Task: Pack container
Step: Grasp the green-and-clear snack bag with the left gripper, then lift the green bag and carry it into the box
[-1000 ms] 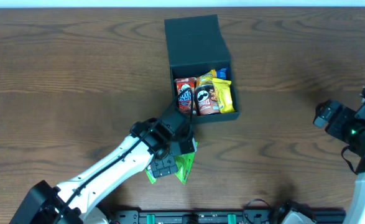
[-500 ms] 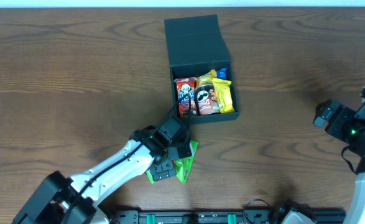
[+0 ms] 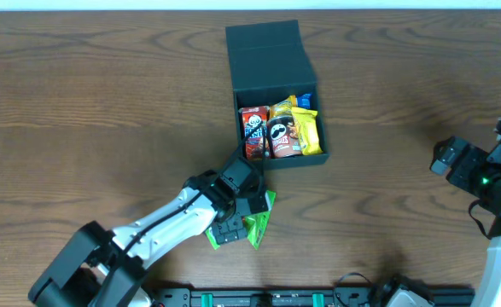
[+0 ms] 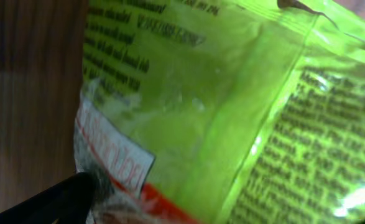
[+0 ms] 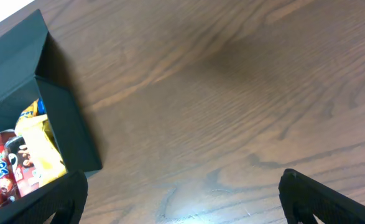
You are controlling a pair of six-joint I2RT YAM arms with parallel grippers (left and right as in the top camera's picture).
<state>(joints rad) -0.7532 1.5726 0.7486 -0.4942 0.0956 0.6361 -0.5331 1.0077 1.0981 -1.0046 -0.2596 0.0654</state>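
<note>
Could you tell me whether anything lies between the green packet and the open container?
Nothing visible lies on the table between the green packet and the container. The lid is swung back, so the packet probably only needs lifting over the near side.

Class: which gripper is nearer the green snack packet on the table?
Left. The left gripper hangs directly over the green snack packet, open; the right gripper is far off near the table's right edge.

I see the container (image 3: 298,159) upright, far of centre in my overhead view; dark teal-green, square, matte; hinged lid (image 3: 265,53) flapped open behind; snack packets (image 3: 282,130) standing inside.
</note>
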